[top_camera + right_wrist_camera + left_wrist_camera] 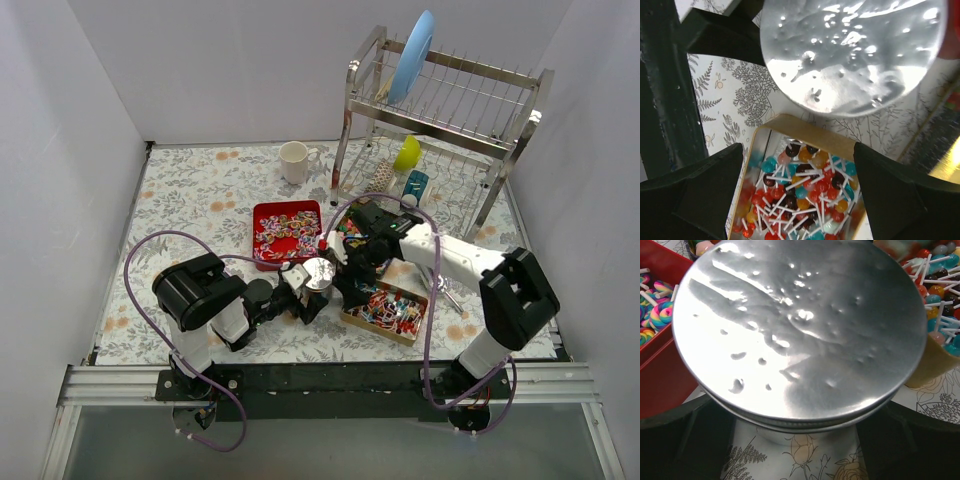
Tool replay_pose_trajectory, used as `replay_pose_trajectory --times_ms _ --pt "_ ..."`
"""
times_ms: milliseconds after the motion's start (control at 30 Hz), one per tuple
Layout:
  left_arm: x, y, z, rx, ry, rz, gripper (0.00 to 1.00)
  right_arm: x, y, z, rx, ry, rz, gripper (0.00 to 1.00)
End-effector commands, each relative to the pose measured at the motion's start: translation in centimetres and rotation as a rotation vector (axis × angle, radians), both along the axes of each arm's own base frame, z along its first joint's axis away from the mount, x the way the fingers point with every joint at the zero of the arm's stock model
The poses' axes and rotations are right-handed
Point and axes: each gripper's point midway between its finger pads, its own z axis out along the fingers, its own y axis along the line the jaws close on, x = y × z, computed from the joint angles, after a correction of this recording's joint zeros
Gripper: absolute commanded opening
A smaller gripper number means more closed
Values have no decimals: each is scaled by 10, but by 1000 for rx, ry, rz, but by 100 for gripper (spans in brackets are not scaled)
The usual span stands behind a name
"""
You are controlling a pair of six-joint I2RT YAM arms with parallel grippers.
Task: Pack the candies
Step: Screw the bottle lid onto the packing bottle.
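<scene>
Between red plastic tray (660, 375) and gold rectangular tray (805, 125) stands round clear jar, dimpled silver metal lid (800, 330) on. Jar's sides clamped by left gripper (796, 435). Over gold tray hovers right gripper (799, 165), spread wide, empty. Small stick candies (800, 200) lie in both trays. Likely step: lid off. Hold jar firm, seat right fingers squarely on lid rim, lift straight.

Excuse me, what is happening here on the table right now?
The left gripper straddles a round clear jar, silver lid on, between the red tray of swirl candies and the gold tray of lollipops. Whether it grips is unclear. The right gripper hangs open above the lollipops, holding nothing.
</scene>
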Motion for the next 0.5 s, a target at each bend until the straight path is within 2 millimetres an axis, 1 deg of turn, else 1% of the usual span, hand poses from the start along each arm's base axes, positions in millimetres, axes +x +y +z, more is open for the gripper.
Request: replay_pose_trajectory --times_ms 0,33,100,133,167,233,267,367,433,467 --pt "-14 -7 3 -32 -6 -80 0 11 4 60 162 -106 33 96" --pt "-16 -7 4 -33 -7 -92 0 19 9 75 211 -140 38 96" --pt "-17 -9 2 -29 2 -99 0 33 18 87 247 -170 42 92" --pt "-15 -8 0 -23 5 -92 0 45 24 103 283 -190 34 89" --pt "-15 -8 -2 -17 11 -87 0 53 29 96 273 -157 22 83" --pt "-14 -7 -3 -12 12 -82 0 65 36 95 271 -104 -16 75" --pt "-14 -7 -5 -7 16 -79 0 76 43 91 267 -88 -23 65" --pt "-13 -7 -6 -1 22 -77 0 88 56 83 277 -64 -25 62" --pt "-13 -7 -8 5 28 -75 0 88 59 78 276 -35 -17 62" --pt "-12 -7 -10 11 33 -72 0 90 61 70 261 -17 -19 59"
